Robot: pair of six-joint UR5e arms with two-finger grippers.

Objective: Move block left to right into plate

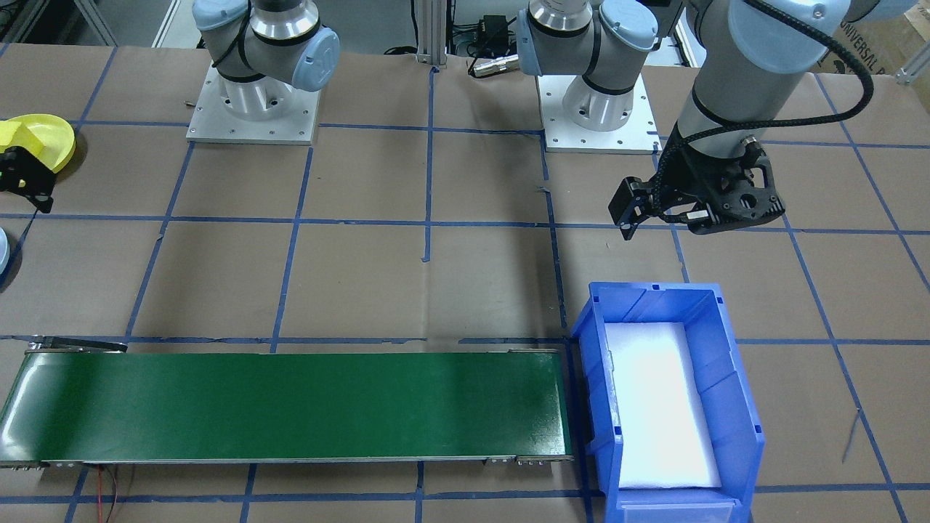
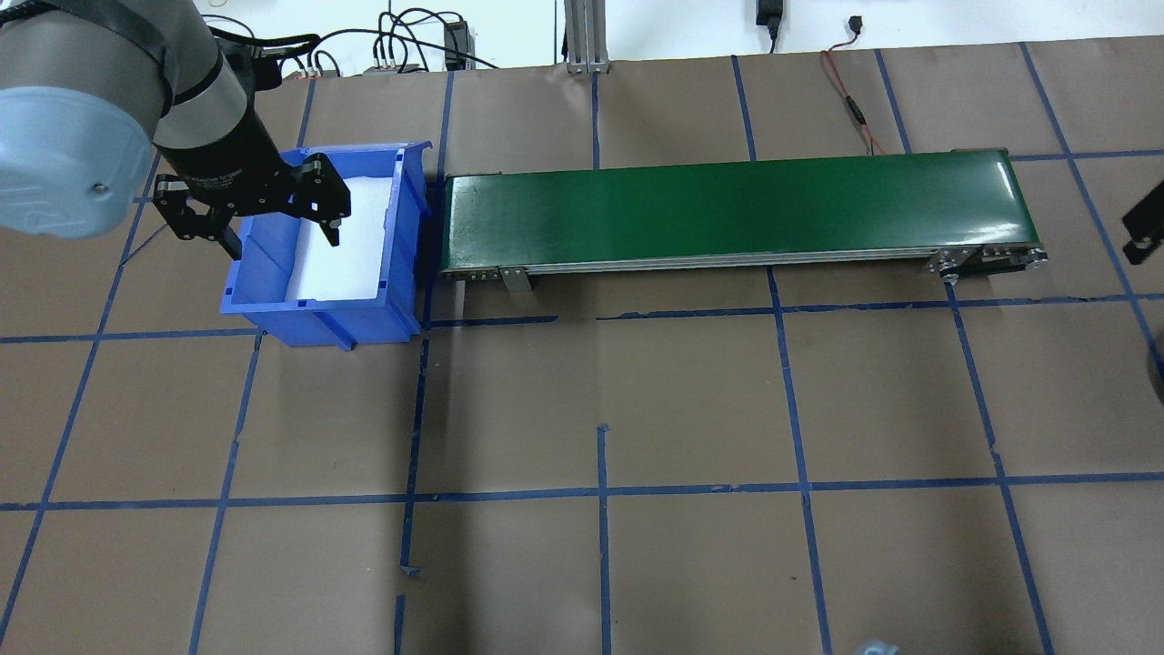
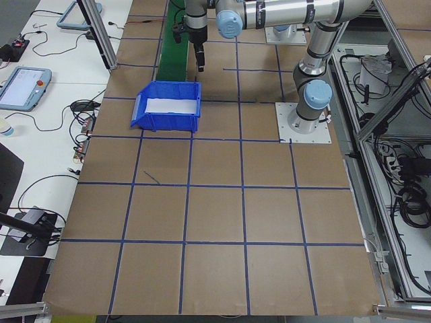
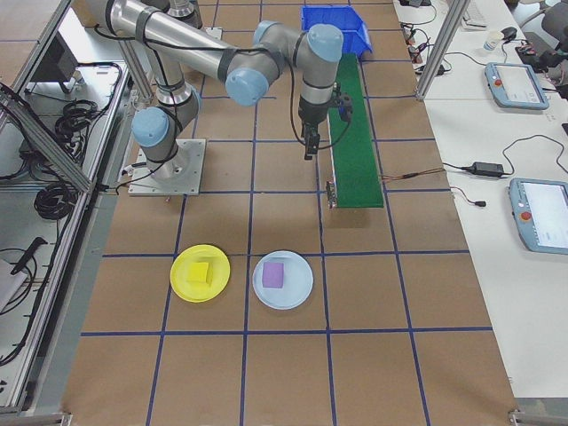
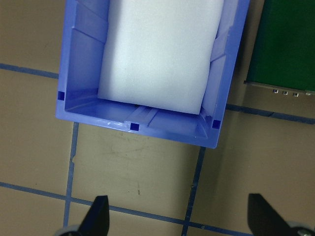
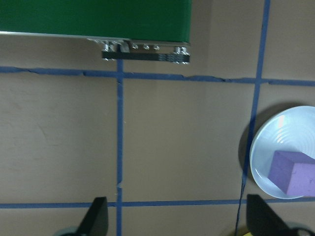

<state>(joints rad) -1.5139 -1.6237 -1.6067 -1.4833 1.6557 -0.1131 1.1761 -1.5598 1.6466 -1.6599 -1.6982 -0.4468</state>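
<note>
Yellow block [image 4: 201, 272] sits inside the yellow plate [image 4: 200, 274] on the bench [image 4: 266, 355], beside a pale blue plate [image 4: 283, 280] holding a purple block [image 4: 272, 274]. I see my left end effector [image 2: 273, 218] hanging spread and empty over the blue bin [image 2: 326, 246], at the green conveyor's [image 2: 737, 209] end. My right end effector [image 6: 177, 219] hangs spread near the conveyor's other end, gripping nothing.

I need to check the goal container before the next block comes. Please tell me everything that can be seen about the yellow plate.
The yellow plate is round, shallow and bright yellow, with a raised rim, and looks like plastic. It lies flat on the brown paper-covered table, on the robot's right side, away from the end of the green conveyor. A yellow block rests near its middle. A pale blue plate holding a purple block lies close beside it, and they appear not to touch. No gripper touches it.
</note>
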